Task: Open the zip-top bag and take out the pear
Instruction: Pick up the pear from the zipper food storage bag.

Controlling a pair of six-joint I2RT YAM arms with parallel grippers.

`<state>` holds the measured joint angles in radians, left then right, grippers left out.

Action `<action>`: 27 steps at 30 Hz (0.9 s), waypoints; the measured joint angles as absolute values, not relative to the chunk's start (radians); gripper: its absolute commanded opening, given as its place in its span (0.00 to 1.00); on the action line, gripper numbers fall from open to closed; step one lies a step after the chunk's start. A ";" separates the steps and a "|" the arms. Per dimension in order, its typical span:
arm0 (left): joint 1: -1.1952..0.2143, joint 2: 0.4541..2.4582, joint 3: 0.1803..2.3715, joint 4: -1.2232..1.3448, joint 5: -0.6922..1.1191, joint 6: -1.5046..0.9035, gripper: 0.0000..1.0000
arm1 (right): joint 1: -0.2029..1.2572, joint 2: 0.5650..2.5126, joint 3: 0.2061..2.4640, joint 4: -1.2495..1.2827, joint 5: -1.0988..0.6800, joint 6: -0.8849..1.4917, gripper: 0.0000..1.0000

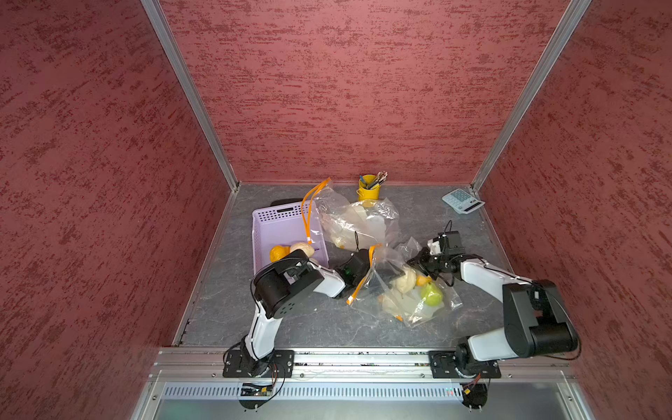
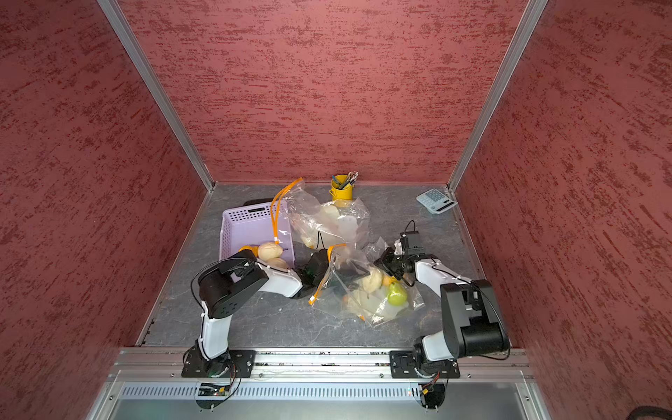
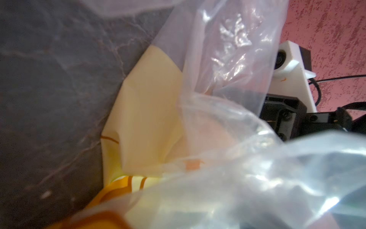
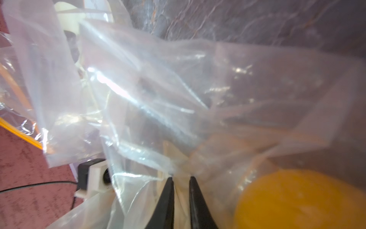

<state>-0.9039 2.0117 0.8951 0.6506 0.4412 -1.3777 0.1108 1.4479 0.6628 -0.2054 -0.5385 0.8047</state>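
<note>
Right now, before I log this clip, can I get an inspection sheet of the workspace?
Surface: grey marbled table, no spills seen.
Job's things: green pear inside the near bag.
Clutter: second bag, basket holding fruit, pen cup, calculator.
Jaws: right jaws slightly apart at the near bag's film; left jaws inside it, state unclear.
Cables: black wire by the right wrist camera.
Surroundings: red walls, metal frame.

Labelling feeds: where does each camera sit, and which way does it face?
Top views: high behind the bases, looking down on the table; both arms show.
Left wrist: on the left arm, facing the zip-top bag; no jaws visible.
Right wrist: on the right arm, looking along the right gripper, jaws slightly apart at bag plastic.
Shared: each wrist view shows the opposite wrist camera.
</note>
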 measured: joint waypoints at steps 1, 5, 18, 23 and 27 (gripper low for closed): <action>-0.905 2.014 0.894 0.665 0.438 -1.389 0.85 | 0.112 1.441 0.662 -0.205 -0.546 0.810 0.15; -0.920 2.016 0.900 0.692 0.420 -1.409 0.86 | 0.115 1.424 0.662 -0.204 -0.570 0.827 0.13; -0.952 2.016 0.958 0.591 0.419 -1.370 0.85 | 0.099 1.394 0.675 -0.267 -0.603 0.825 0.29; -0.939 2.014 0.937 0.591 0.421 -1.354 0.85 | 0.028 1.214 0.817 -0.492 -0.537 0.730 0.49; -0.931 2.003 0.931 0.591 0.421 -1.349 0.85 | 0.014 1.075 0.918 -0.592 -0.507 0.675 0.12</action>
<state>-0.9314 2.0029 0.9306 0.5907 0.4213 -1.3487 0.0135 1.0752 0.9184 -0.5919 -0.5068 0.6754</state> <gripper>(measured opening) 0.848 0.339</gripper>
